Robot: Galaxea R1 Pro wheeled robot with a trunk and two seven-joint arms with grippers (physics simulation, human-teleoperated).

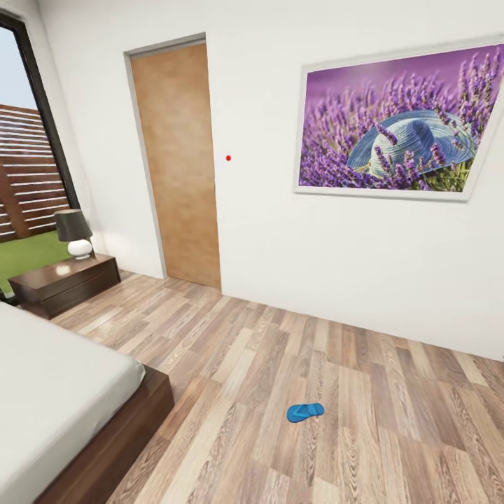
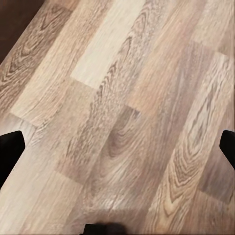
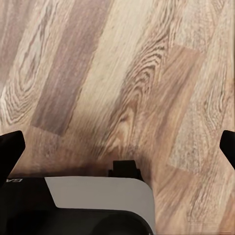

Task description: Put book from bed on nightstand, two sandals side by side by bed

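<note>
I am in the bedroom. One blue sandal (image 1: pixel 305 411) lies flat on the wood-plank floor (image 1: pixel 336 392), to the right of the bed (image 1: pixel 63 399) and apart from it. The bed's light-grey mattress and dark-brown base fill the lower left of the head view, and no book shows on the part I see. A dark-brown nightstand (image 1: pixel 64 283) stands beyond the bed at the left wall. My left gripper (image 2: pixel 117 147) hangs open over bare planks, its black fingertips (image 2: pixel 10 149) at the view's edges. My right gripper (image 3: pixel 117 147) is open too, over planks.
A black-shaded lamp with a white base (image 1: pixel 75 234) stands on the nightstand. A brown wooden door (image 1: pixel 178 161) is shut in the far wall, with a lavender picture (image 1: pixel 399 119) to its right. A tall dark-framed window (image 1: pixel 28 161) is at the left. The robot's base (image 3: pixel 78 205) shows below the right gripper.
</note>
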